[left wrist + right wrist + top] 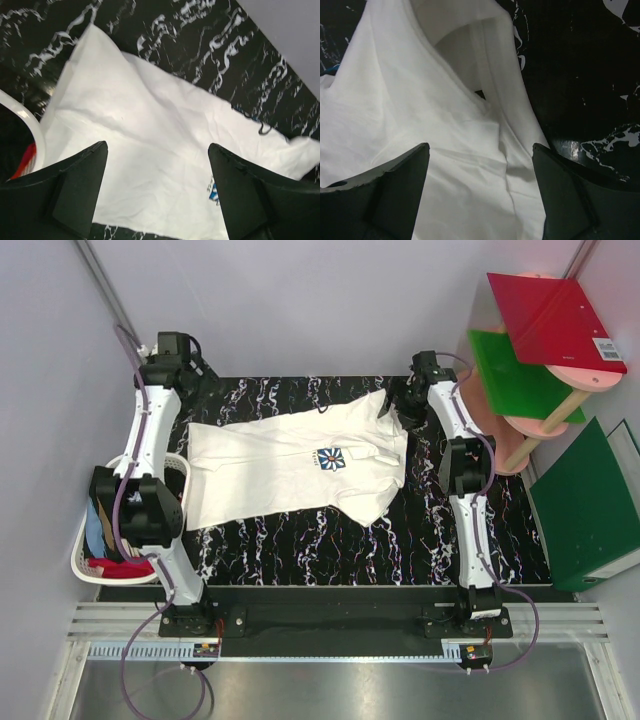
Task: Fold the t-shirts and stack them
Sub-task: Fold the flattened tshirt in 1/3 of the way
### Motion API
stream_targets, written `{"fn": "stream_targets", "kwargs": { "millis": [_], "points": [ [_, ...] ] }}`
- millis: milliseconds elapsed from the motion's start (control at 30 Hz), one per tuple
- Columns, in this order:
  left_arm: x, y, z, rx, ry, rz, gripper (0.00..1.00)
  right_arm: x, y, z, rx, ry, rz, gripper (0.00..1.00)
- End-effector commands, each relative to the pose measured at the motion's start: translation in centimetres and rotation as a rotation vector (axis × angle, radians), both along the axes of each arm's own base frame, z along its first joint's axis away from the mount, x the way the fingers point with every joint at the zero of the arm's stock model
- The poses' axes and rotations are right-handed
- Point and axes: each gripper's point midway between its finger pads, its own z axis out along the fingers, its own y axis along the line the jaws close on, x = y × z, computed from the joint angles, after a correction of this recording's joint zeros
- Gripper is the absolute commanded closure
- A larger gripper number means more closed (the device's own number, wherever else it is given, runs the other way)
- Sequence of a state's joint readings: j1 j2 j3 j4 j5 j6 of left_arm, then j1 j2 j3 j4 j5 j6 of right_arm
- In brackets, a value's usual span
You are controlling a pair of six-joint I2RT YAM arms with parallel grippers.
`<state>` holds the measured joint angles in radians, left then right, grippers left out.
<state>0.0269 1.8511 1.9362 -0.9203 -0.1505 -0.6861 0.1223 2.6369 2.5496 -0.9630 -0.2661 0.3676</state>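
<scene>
White t-shirt [290,465] lies spread on the black marbled table [300,545], about mid-table; hem to the left, collar to the right; small blue print [328,458] on the chest faces up; one sleeve points near-right, the other is bunched at the far right under the right arm.

Left gripper [157,147]: jaws spread wide, nothing between them; it hangs over the hem end of the shirt, far-left corner of the cloth in its view; no contact with the cloth.

Right gripper [480,147]: jaws spread wide, nothing pinched; below it the neck opening and folded shoulder cloth; the fingers [395,195] sit low over the fabric, touching or not cannot be told.

White basket [183,472] stands at the left table edge beside the left arm; red cloth [125,567] and blue cloth [95,525] are inside.

Far right, off the table: red board [555,320] and green board [520,375] on a pink shelf stand [520,425]; green folder [585,505] is nearer.
</scene>
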Motion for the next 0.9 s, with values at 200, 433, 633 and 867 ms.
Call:
{"fn": "stream_targets", "kwargs": {
  "millis": [200, 433, 633, 867],
  "points": [
    [-3.6, -3.4, 0.1, -0.072, 0.027, -0.156, 0.14, 3.9, 1.1, -0.4, -0.010, -0.127, -0.023, 0.13],
    [-4.3, -5.2, 1.3, -0.090, 0.029, -0.218, 0.15, 5.4, 2.7, -2.7, 0.039, -0.166, 0.006, 0.75],
    [-5.3, -7.3, 0.9, -0.098, 0.066, -0.273, 0.15, 7.0, 1.4, -3.5, -0.013, -0.208, -0.046, 1.00],
    [-6.2, -8.7, 0.4, -0.093, 0.103, -0.287, 0.15, 8.5, -3.1, -1.9, -0.130, -0.259, -0.183, 1.00]
  ]
}}
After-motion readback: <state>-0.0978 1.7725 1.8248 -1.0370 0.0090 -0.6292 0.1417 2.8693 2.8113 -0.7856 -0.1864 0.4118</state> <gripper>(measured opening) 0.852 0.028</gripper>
